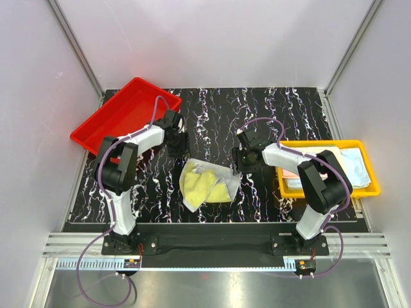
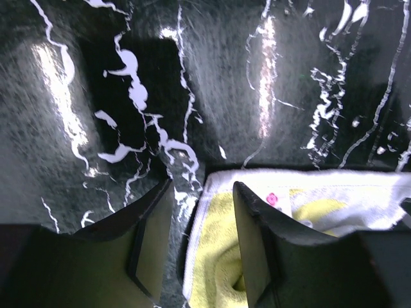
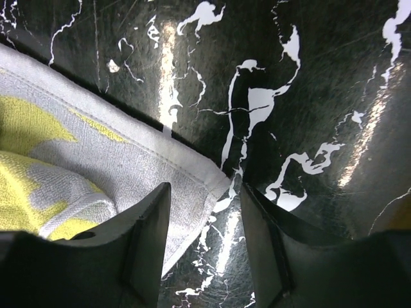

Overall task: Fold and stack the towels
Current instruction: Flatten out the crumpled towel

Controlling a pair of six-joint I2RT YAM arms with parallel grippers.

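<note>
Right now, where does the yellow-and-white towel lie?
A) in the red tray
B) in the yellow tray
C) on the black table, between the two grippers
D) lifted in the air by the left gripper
C: the yellow-and-white towel lies crumpled on the black table, between the left gripper and the right gripper, both with open jaws.

The tabletop (image 1: 270,115) is glossy, smooth and marble-patterned. The towel (image 1: 205,183) is soft, nubby cloth with a stitched hem. The red tray (image 1: 122,112) and yellow tray (image 1: 334,190) look like shiny plastic; the jaws are matt
</note>
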